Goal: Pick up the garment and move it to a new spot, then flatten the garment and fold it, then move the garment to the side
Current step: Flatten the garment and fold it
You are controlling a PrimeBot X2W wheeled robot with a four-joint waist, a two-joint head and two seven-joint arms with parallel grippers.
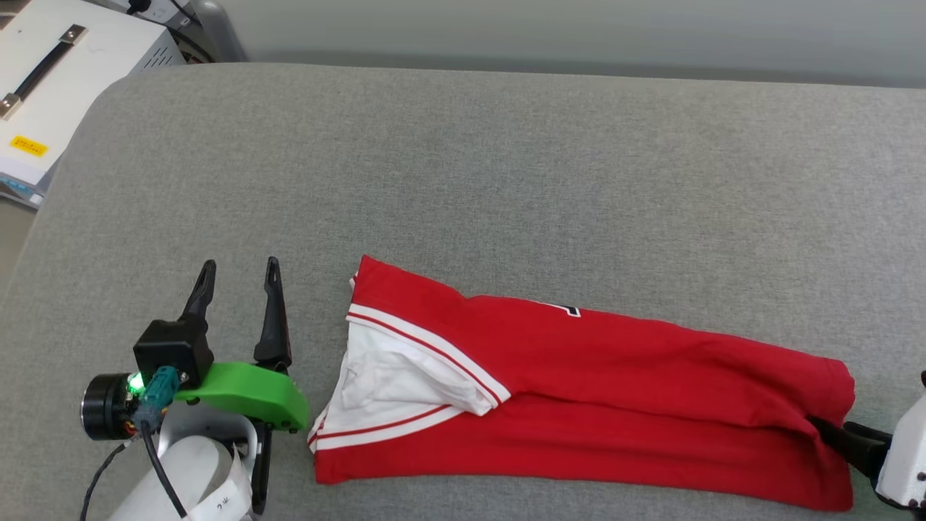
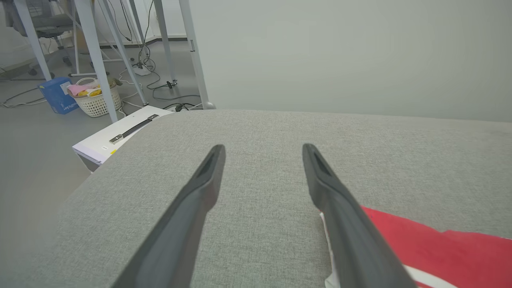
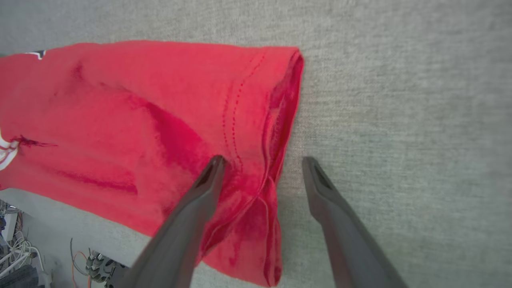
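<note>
Head view, A logging: shirt (image 1: 615,383) is lying on the grey table (image 1: 506,181) as a long band, with a white sleeve turned in on top. Left gripper (image 1: 241,263) is standing just beside the sleeve end, fingers spread, nothing between them.

B: Left wrist view is agreeing. Bare table is showing between the fingers, and red cloth is sitting just outside the right finger. Contact there I am not able to tell.

A: Right gripper (image 3: 263,158) is also spread wide. It is straddling the hem end, left finger hanging over cloth, right finger over bare table.

B: Touching?

A: Cannot tell. In the head view its dark finger is lying close against a crease at that end, but nothing is being pinched.

B: Why one hand at each end?

A: I am judging the lengthwise fold done, so each hand is standing where a short edge is reachable, for a crosswise fold or the carry aside.

B: Risk: the hem is lying in several loose layers. A pinch missing one is likely letting the band open.
</note>
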